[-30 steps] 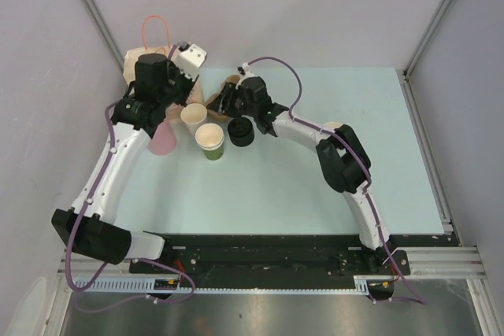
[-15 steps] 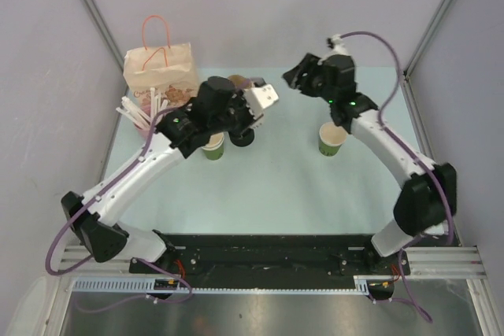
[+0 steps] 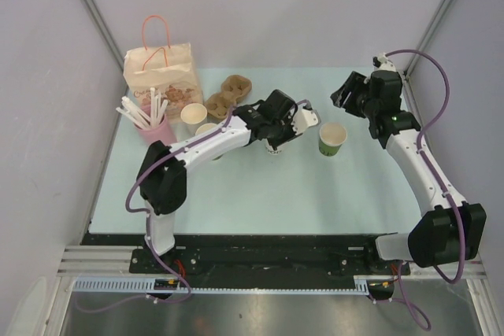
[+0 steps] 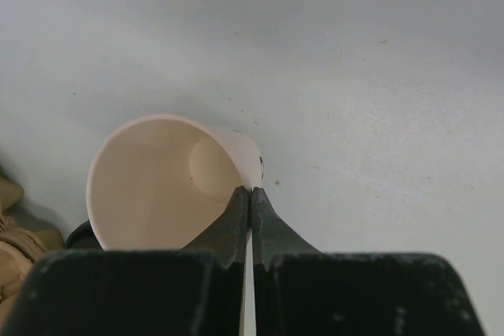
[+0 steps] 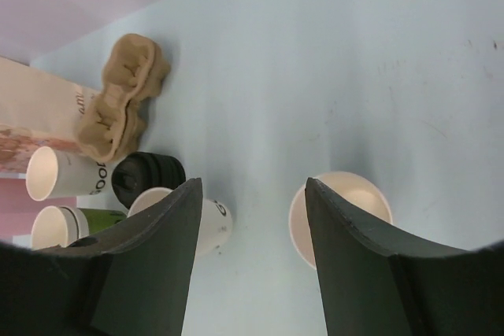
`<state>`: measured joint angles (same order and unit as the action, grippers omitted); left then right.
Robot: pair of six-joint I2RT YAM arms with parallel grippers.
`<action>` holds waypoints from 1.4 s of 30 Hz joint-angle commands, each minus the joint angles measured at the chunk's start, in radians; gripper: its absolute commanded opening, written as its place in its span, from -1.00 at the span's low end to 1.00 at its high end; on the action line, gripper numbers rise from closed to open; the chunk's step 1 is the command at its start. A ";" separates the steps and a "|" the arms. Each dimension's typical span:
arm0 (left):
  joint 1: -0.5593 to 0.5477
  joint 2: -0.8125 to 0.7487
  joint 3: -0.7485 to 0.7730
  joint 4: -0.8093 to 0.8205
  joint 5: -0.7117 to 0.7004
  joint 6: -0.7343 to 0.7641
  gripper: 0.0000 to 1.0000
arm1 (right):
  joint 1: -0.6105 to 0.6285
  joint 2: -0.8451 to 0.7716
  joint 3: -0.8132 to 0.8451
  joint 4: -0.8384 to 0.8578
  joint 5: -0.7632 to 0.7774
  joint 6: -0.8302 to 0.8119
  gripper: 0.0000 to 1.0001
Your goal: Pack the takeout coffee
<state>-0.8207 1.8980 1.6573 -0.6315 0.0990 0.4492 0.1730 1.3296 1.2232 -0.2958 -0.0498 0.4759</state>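
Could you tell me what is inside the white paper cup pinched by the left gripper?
The white paper cup looks empty: its cream inner wall and bottom show bare. One finger of the left gripper hides a strip of wall.

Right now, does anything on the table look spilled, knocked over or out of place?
Nothing is spilled or damaged. One green cup stands alone to the right, near the open right end effector. The left end effector pinches a lidless white cup by its rim; black lids sit beside it.
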 commanded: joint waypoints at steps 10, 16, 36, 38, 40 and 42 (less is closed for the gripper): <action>0.011 0.073 0.078 0.013 0.093 0.013 -0.99 | -0.029 -0.049 -0.019 -0.039 -0.059 -0.069 0.22; 0.020 0.050 0.062 0.013 0.131 0.031 -0.21 | -0.029 -0.056 -0.028 -0.032 -0.071 -0.068 0.23; 0.261 -0.093 0.071 0.010 -0.183 -0.147 0.18 | 0.003 -0.067 -0.108 -0.016 -0.088 -0.072 0.24; 0.276 -0.047 0.084 0.015 -0.244 -0.208 0.02 | 0.011 -0.063 -0.114 -0.006 -0.088 -0.068 0.25; 0.301 0.005 0.101 0.015 -0.281 -0.305 -0.08 | 0.019 -0.056 -0.123 -0.002 -0.087 -0.065 0.24; 0.307 0.041 0.119 0.021 -0.341 -0.361 -0.13 | 0.028 -0.053 -0.126 -0.002 -0.082 -0.068 0.25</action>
<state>-0.5266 1.8599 1.7283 -0.6125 -0.0837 0.2634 0.1825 1.2762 1.0992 -0.3370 -0.1234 0.4141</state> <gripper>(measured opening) 0.454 0.621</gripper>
